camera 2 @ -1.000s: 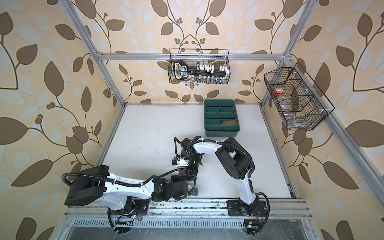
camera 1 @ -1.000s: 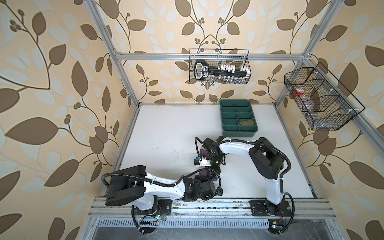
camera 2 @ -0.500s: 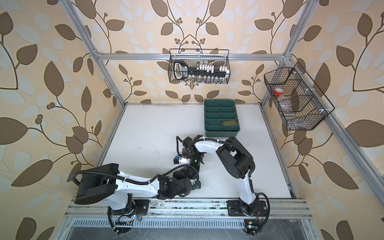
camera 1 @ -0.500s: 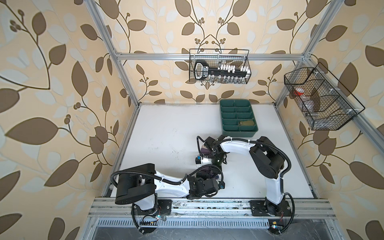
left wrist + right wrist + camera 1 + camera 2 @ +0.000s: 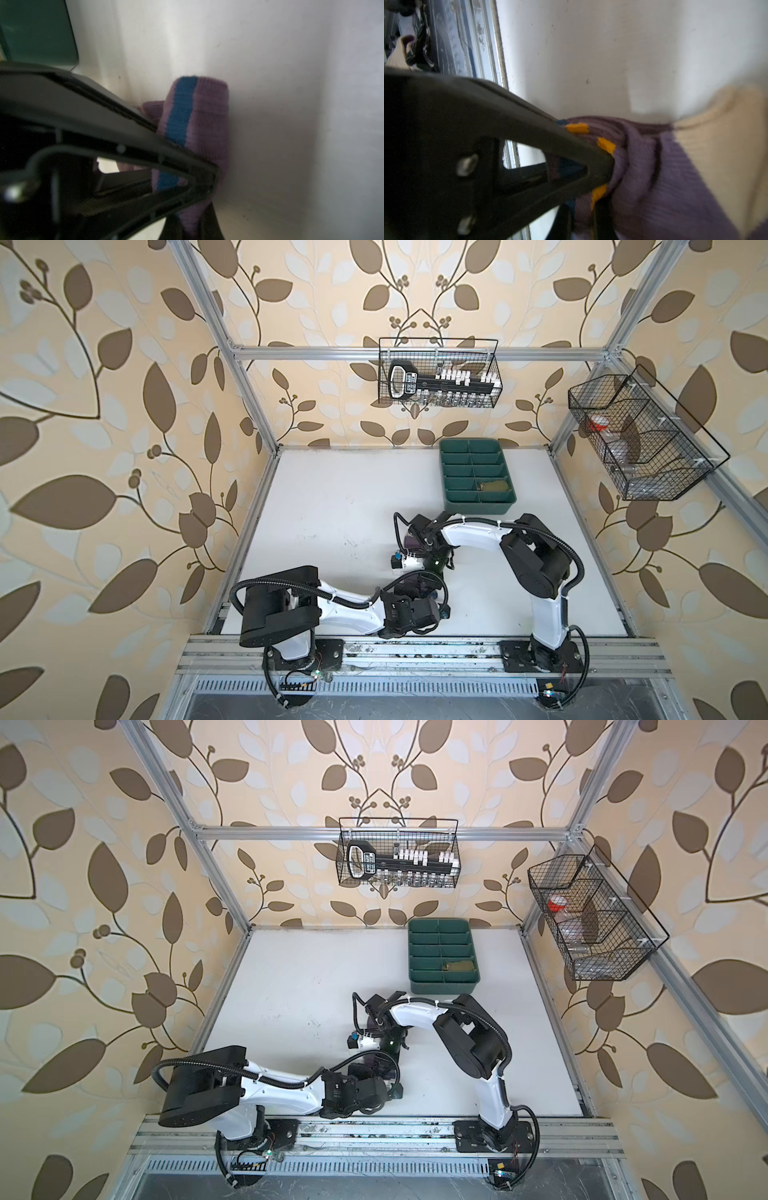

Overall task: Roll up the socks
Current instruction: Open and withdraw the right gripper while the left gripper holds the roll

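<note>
While held twice over, purple sock (image 5: 207, 116): loosely bunched.
Left gripper (image 5: 209, 182): clamped on sock.
Right gripper (image 5: 609, 172): clamped on cuff (image 5: 605, 145).
Risk: opposed pulling could unwind roll.

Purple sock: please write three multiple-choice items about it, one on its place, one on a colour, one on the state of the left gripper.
1. Where is the purple sock?
A. in a tray
B. on the white table
C. in a wire basket
2. Its stripe in the left wrist view is:
A. blue
B. red
C. white
3. The left gripper is:
A. wide open
B. out of view
C. shut on the sock

Key:
1. B, it rests on the table in the right wrist view.
2. A, a blue band crosses the purple knit.
3. C, its jaws meet on the fabric.
</note>
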Tool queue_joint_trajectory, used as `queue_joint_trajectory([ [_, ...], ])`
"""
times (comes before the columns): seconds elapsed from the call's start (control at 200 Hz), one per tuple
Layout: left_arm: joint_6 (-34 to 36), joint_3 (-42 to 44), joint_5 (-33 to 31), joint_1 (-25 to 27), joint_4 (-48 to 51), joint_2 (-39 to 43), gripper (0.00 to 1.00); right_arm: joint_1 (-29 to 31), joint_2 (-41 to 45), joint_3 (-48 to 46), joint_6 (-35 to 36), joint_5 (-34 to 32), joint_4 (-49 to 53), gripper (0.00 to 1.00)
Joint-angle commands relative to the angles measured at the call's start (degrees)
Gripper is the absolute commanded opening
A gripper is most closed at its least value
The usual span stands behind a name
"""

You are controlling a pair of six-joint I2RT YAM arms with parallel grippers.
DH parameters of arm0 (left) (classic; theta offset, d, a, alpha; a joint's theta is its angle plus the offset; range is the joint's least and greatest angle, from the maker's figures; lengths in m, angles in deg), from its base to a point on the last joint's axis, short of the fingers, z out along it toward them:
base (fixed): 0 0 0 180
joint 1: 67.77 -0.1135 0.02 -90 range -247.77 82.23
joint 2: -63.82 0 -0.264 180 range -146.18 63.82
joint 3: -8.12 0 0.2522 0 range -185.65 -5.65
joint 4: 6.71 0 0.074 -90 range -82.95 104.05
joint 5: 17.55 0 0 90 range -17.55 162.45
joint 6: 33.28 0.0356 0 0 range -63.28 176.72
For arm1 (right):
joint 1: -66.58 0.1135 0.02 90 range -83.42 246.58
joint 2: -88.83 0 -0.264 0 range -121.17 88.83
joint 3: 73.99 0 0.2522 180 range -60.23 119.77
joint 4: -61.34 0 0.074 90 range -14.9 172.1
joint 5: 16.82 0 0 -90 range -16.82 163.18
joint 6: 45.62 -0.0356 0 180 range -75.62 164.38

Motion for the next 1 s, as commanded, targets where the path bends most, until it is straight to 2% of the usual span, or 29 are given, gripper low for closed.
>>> queue_joint_trajectory([
  [0.0,-1.2,-1.2,6.5,-0.7,2.0,-0.8,0.00,1.8,6.0,-6.6,-4.8,-5.4,-12.4,0.25],
  [0.08,-1.1,-1.0,8.0,-0.7,2.8,0.1,0.00,1.7,10.1,-8.8,-3.2,-6.8,-14.5,0.39],
  [0.135,-1.0,-0.7,8.8,-0.7,3.1,0.6,0.00,1.7,12.4,-9.4,-2.2,-8.9,-14.6,0.44],
  [0.3,-0.6,-0.5,10.6,-0.7,4.8,1.1,0.00,1.0,17.9,-10.8,-1.4,-13.6,-14.6,0.47],
  [0.465,-0.2,-0.2,13.4,-0.7,6.3,2.9,0.00,-1.7,27.8,-14.3,-2.0,-16.7,-18.4,0.48],
  [0.565,0.7,-1.2,15.6,-0.7,8.6,3.1,0.00,-4.2,36.6,-16.1,-4.8,-23.8,-22.1,0.48],
  [0.645,1.5,-3.1,17.8,-0.8,11.4,2.4,0.00,-6.3,44.8,-18.0,-8.4,-33.7,-26.9,0.50],
  [0.725,1.5,-6.5,19.1,-1.2,15.3,0.5,0.00,-8.4,54.0,-20.8,-11.4,-42.2,-31.8,0.66],
  [0.89,0.0,-12.4,23.1,-2.4,20.2,-3.9,0.00,-12.0,73.1,-29.8,-9.6,-43.9,-40.7,0.75],
  [1.0,-4.6,-17.4,24.8,-3.3,24.5,-6.5,0.00,-12.1,83.3,-33.8,-5.6,-42.5,-40.2,0.82],
])
